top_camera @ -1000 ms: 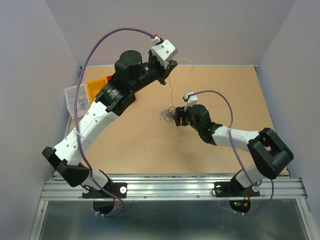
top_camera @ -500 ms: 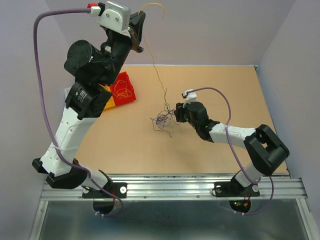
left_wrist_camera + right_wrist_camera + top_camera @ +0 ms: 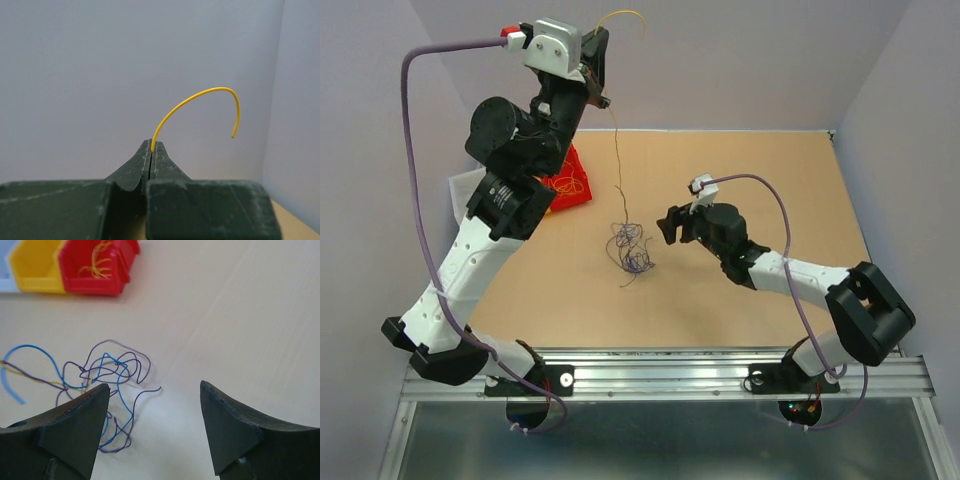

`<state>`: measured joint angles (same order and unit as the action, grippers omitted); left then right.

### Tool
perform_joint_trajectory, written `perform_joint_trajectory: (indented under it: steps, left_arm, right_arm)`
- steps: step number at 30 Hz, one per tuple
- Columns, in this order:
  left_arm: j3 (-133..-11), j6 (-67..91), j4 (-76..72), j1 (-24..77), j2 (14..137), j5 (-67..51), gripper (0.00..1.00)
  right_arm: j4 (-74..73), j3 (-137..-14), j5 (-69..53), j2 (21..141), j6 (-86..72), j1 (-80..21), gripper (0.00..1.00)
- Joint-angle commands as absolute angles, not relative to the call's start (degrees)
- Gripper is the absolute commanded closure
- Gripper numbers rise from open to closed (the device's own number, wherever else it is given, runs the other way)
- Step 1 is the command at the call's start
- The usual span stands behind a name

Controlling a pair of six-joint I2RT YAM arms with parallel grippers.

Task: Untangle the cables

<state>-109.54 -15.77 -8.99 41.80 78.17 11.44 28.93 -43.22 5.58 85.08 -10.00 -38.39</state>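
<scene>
The cables form a loose tangle (image 3: 630, 248) of blue, dark purple and yellow wires on the tan table. One yellow cable (image 3: 617, 160) rises out of it to my left gripper (image 3: 598, 62), which is held high near the back wall. In the left wrist view the left gripper (image 3: 151, 146) is shut on the yellow cable (image 3: 200, 95), whose free end arcs above the tips. My right gripper (image 3: 667, 226) stands open just right of the tangle. In the right wrist view the right gripper (image 3: 155, 389) holds nothing, with the tangle (image 3: 111, 365) ahead to the left, partly behind the left finger (image 3: 75, 420).
A red bin (image 3: 568, 185) with orange-yellow wires in it sits at the back left, partly behind the left arm. In the right wrist view the red bin (image 3: 92, 265) has a yellow bin (image 3: 35, 265) beside it. Thick lilac cords loop over both arms.
The right gripper has opened wider. The tangle has slid left and toward the front, hanging from the yellow cable that the raised left gripper holds.
</scene>
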Motion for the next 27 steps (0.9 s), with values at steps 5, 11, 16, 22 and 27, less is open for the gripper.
perform_joint_trajectory:
  steps: [5, 11, 16, 22, 27]
  left_arm:
    - [-104.68, -13.19, -12.22, 42.28, 76.29, 7.65, 1.00]
    - [-104.33, -13.18, -12.22, 42.80, 76.38, 8.26, 1.00]
    - [-104.68, -13.01, -12.39, 42.98, 76.38, 7.56, 1.00]
    - [-107.40, -12.22, -12.48, 43.33, 78.13, 7.56, 1.00]
    - [-113.11, -11.69, -12.22, 43.77, 80.51, 8.17, 1.00]
  right_arm:
    - [41.84, -39.89, -10.27, 76.03, -8.52, -38.85, 0.18]
    - [41.84, -49.28, -16.42, 78.13, -9.75, -38.85, 0.20]
    - [43.67, -56.94, -19.85, 85.93, -9.67, -39.11, 0.27]
    - [44.03, -64.59, -24.78, 92.54, -9.84, -39.99, 0.31]
    - [44.12, -65.39, -24.00, 95.71, -10.46, -40.69, 0.52]
